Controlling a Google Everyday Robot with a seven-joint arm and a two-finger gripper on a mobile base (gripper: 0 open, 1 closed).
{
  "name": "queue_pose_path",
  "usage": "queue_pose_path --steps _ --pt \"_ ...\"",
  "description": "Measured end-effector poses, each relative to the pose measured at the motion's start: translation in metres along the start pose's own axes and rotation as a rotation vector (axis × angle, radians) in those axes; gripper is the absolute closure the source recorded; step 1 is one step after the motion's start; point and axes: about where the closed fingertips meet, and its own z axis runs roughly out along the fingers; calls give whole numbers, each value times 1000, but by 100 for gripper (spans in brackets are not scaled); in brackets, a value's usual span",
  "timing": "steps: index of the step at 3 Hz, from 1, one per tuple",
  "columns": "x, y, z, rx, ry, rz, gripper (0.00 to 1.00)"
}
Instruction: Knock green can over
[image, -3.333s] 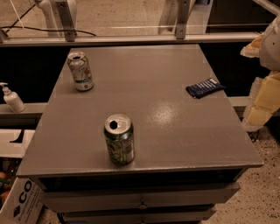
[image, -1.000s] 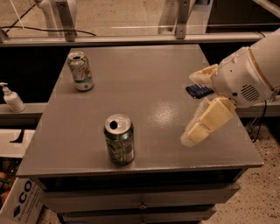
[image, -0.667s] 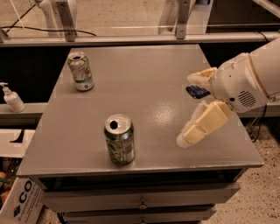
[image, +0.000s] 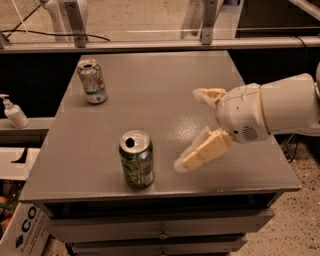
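Note:
The green can stands upright near the front edge of the grey table, its opened silver top showing. My gripper comes in from the right over the table, a short way to the right of the can and apart from it. It is open and empty. One cream finger points toward the can, low over the table. The other finger lies further back.
A paler, mostly white can stands upright at the table's back left. A soap bottle sits on a ledge to the left. A cardboard box is on the floor at the front left. Drawers run below the table's front edge.
My gripper has come in from the right edge and moved left across the table toward the green can. It now covers the dark blue object that lay at the right. Both cans are unmoved.

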Motion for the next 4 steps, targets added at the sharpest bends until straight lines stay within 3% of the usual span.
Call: queue_pose_path --steps 1,3,4 --pt "-8 14 43 -51 -84 -14 0" --pt "-29 35 90 -133 -180 0 0" --pt "-42 22 96 -120 -232 36 0"
